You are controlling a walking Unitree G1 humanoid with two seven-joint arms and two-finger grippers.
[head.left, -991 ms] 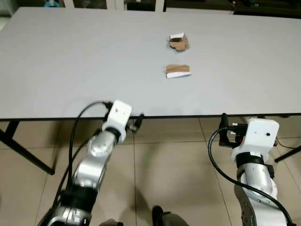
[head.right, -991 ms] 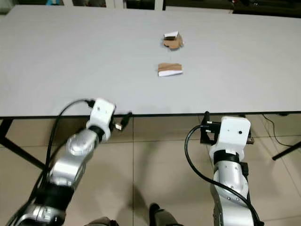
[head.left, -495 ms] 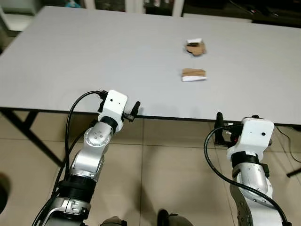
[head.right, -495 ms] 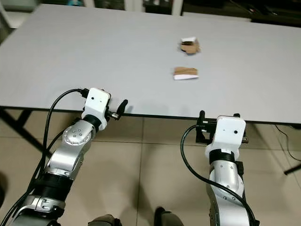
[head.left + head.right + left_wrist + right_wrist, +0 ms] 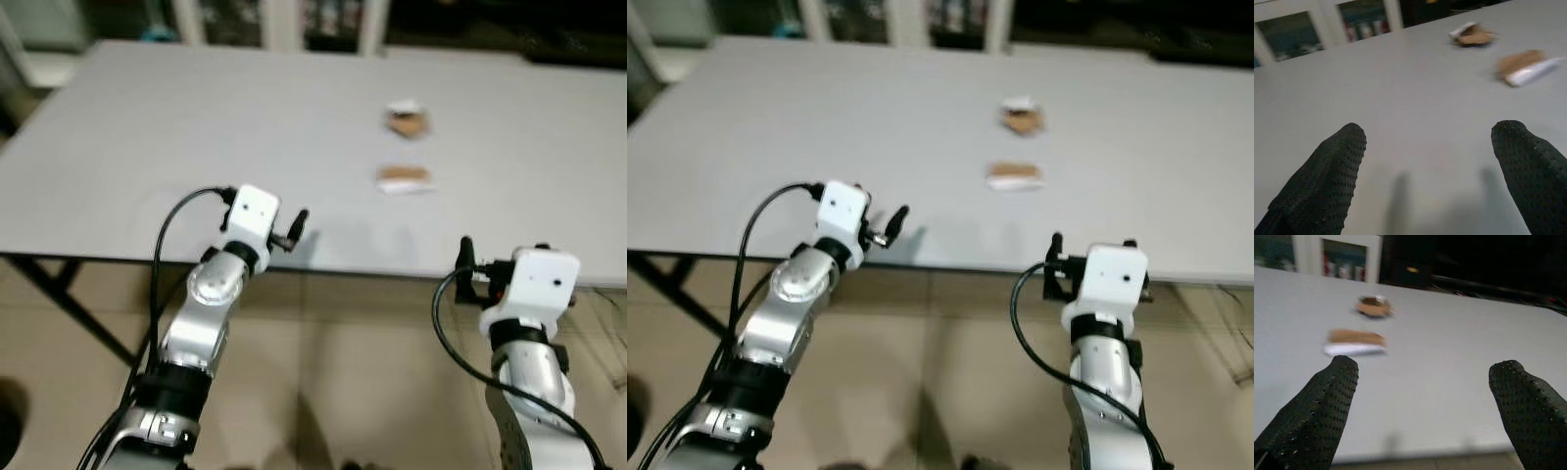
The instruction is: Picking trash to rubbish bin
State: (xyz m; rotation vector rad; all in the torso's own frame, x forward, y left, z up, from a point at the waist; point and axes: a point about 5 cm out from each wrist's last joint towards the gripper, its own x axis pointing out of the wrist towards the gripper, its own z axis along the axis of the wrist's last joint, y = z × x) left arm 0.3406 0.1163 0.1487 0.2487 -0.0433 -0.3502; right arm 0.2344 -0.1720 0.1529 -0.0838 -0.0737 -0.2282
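Trash, near piece (image 5: 404, 178): brown-and-white scrap lying flat on the grey worktop (image 5: 147, 127), right of centre, well beyond both arms.
Trash, far piece (image 5: 407, 118): crumpled brown-and-white scrap just behind the first, apart from it.
Left pincer (image 5: 297, 225): fingers spread wide, empty; now over the worktop's near edge, where half a second ago it sat at the edge.
Right pincer (image 5: 1425, 416): released, empty; held above and before the near edge, aimed at both scraps.
Change: the camera has also shifted and the pictures are blurred, so the robot appears to be closing in.
Meaning: approach stage; nothing picked, both scraps well out of reach.
Rubbish bin: unlocated.
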